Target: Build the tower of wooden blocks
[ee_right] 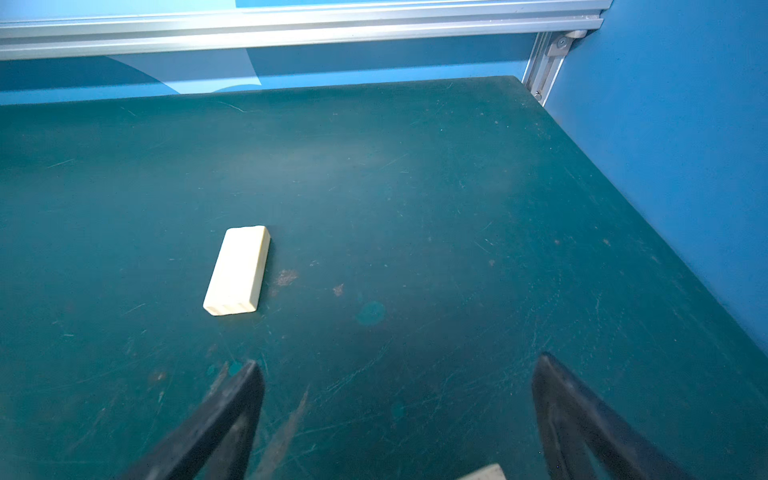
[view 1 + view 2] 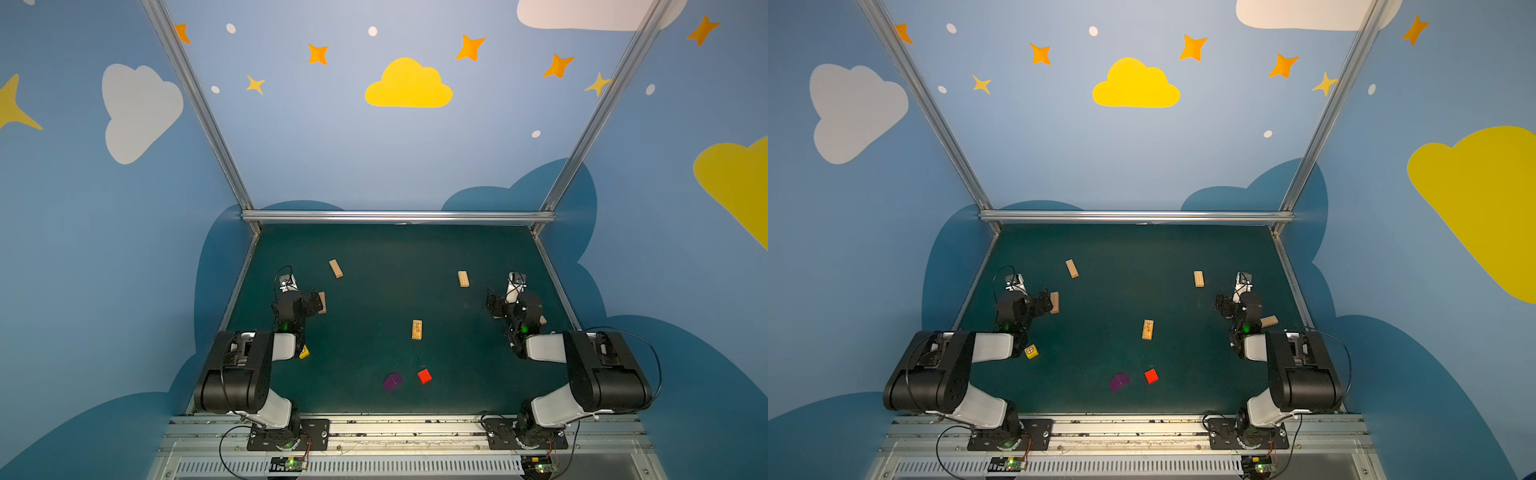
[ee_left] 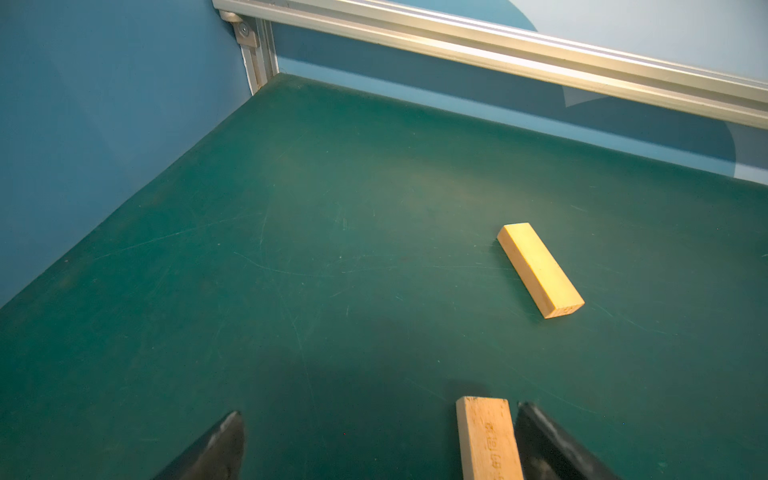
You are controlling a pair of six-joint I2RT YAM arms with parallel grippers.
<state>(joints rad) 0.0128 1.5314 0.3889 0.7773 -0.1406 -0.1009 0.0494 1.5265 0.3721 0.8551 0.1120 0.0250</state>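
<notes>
1. A dark green table (image 2: 374, 249) carries loose wooden pieces, each lying singly on its surface. The landmark is the printed plank (image 2: 417, 329), tan with orange print, near the table's middle.
2. Nearest the robot bases, nearer than the printed plank and slightly to its left, sits the purple cube (image 2: 392, 382). The red cube (image 2: 424, 376) sits near the purple one, almost straight in front of the printed plank.
3. Well left of the printed plank and a little nearer, the yellow cube (image 2: 1031, 351), with a round red mark on top, sits just beside the left arm (image 2: 992, 347).
4. Well right of the printed plank, about level with it, the right-side plank (image 2: 1268, 321) lies partly hidden beneath the right arm (image 2: 1254, 347).
5. Left of the printed plank and a little farther back, the left gripper (image 3: 380, 411) stands wide open and grips nothing. The left-side plank (image 3: 488, 438) lies on the table between its fingers, close against one of them. Whether they touch cannot be told.
6. Right of the printed plank and a little farther back, the right gripper (image 1: 397, 361) also stands wide open, with the corner of a light wooden piece showing between its fingers.
7. Farther back and left of the printed plank lies the far left plank (image 2: 336, 268), angled.
8. Farther back and right of the printed plank lies the far right plank (image 2: 463, 279).
</notes>
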